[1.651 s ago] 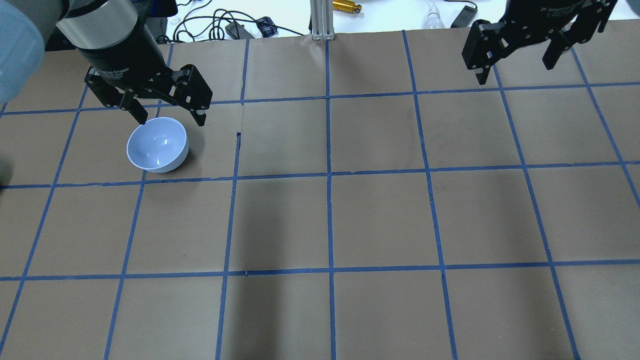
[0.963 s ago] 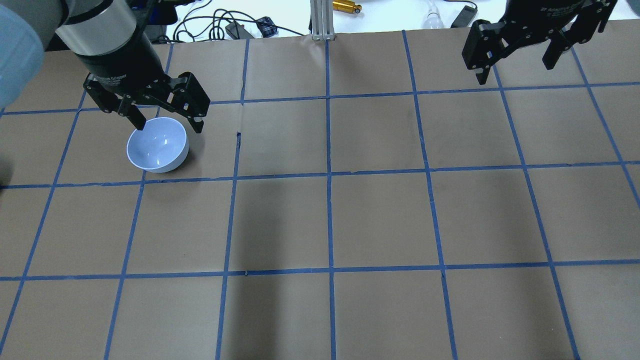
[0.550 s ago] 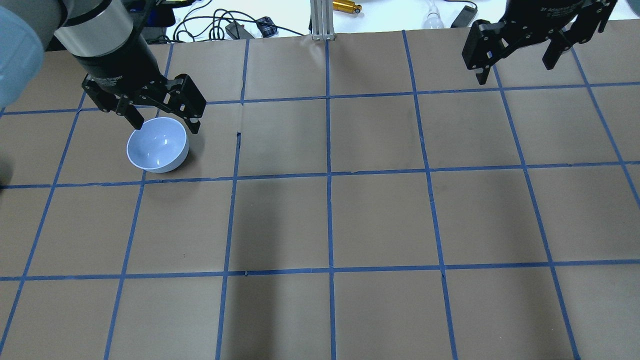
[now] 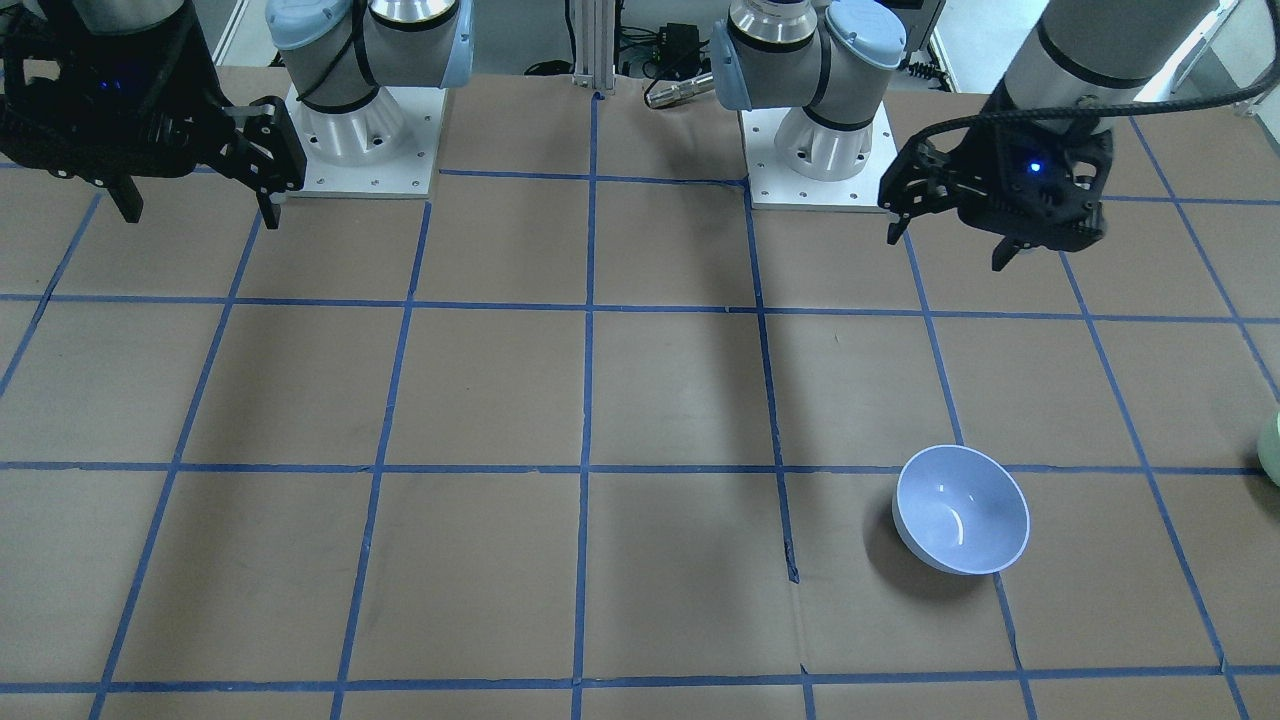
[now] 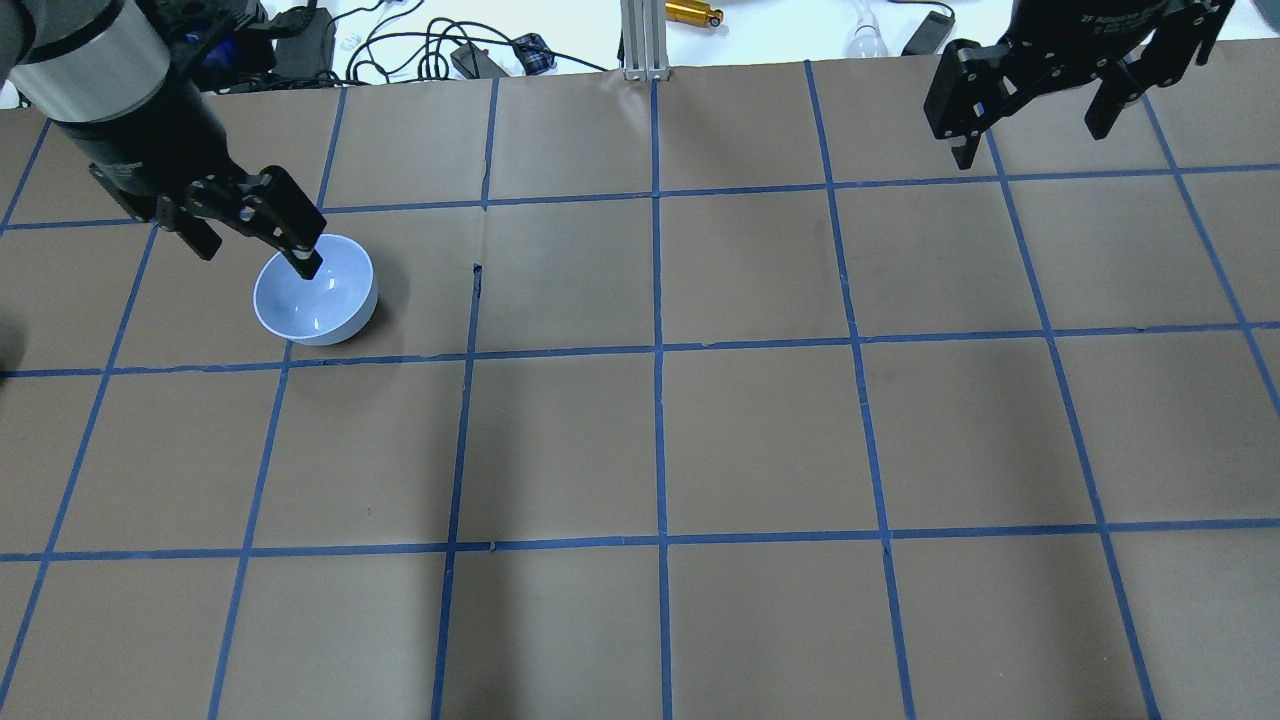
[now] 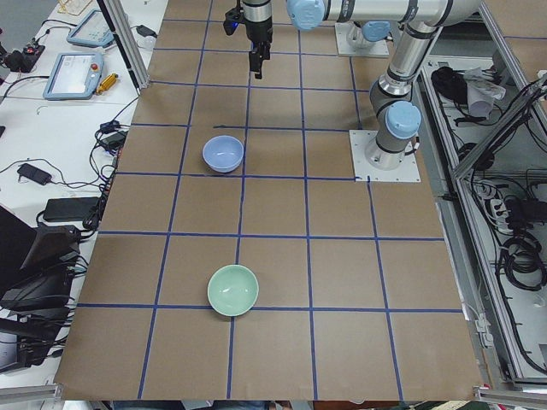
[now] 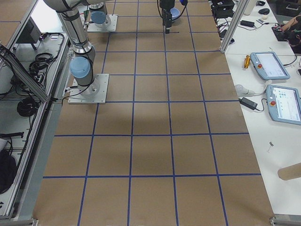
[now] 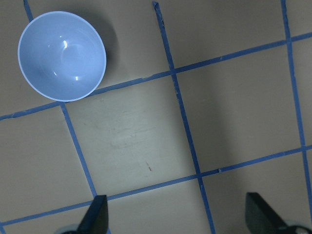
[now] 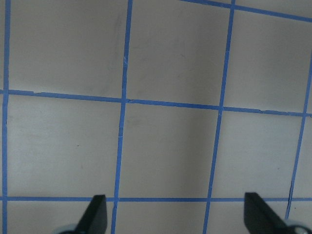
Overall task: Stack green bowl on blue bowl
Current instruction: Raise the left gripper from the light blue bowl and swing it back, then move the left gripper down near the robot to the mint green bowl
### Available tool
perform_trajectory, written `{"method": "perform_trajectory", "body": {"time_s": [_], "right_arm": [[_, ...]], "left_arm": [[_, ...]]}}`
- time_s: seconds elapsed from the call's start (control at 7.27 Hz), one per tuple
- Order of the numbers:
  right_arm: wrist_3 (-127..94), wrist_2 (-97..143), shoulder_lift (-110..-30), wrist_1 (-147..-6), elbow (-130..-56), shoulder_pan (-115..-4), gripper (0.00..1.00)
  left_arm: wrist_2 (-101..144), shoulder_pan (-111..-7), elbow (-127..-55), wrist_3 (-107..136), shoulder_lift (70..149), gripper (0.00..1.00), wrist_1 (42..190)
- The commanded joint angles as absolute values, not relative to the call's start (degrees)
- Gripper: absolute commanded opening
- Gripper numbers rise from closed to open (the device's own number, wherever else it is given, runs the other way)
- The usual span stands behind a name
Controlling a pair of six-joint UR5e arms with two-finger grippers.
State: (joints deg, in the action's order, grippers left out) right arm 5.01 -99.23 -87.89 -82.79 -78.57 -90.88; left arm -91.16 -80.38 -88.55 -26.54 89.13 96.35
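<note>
Green bowl (image 6: 233, 289): lower middle of the left-side view, upright on the table with nothing near it. I'd say the pick hasn't started yet.
Blue bowl (image 6: 223, 154): same view, higher up and left of centre, upright and empty, well apart from the green bowl.
Front view: blue bowl lower right, with only a sliver of green at the right edge. The left gripper (image 4: 948, 248) hangs upper right, fingers spread, holding nothing. The right gripper (image 4: 200, 215) is upper left, also spread and empty.
Overhead view: the left gripper is upper left. One fingertip overlaps the blue bowl's rim in the picture, but I can't tell if it touches. The right gripper is up at the top right. No green bowl in frame.
Right-side view: a bit of blue bowl at top centre, too small to tell more.
Left wrist view: blue bowl upper left, both fingertips (image 8: 95, 214) wide apart at the bottom edge with bare paper between them.
Right wrist view: just grid, fingertips (image 9: 95, 214) wide apart.
Next move: my guess is the left arm goes out to the green bowl, pinches one wall at the rim, lifts, then lowers it centred into the blue bowl. That glossy rim could slip.
Surface: table (image 5: 760, 440) covered in brown paper, taped into blue squares.
Room: white benches, cables (image 5: 420, 45) at the overhead view's top edge, teach pendants (image 7: 270, 66) at right in the right-side view.
</note>
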Motion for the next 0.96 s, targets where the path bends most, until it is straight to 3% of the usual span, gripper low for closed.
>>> {"method": "perform_trajectory", "body": {"time_s": [0.0, 0.55, 0.83], "right_arm": [[5.0, -99.2, -87.9, -82.8, -78.6, -90.9, 1.0], [5.0, -99.2, -87.9, -82.8, -78.6, -90.9, 1.0], [5.0, -99.2, -87.9, -82.8, -78.6, -90.9, 1.0]], "left_arm": [[-92.9, -72.5, -89.9, -38.3, 88.9, 1.0, 96.6], [-92.0, -55.6, -91.4, -59.2, 90.6, 1.0, 95.2], [-92.5, -48.6, -92.2, -77.2, 91.1, 1.0, 86.4]]}}
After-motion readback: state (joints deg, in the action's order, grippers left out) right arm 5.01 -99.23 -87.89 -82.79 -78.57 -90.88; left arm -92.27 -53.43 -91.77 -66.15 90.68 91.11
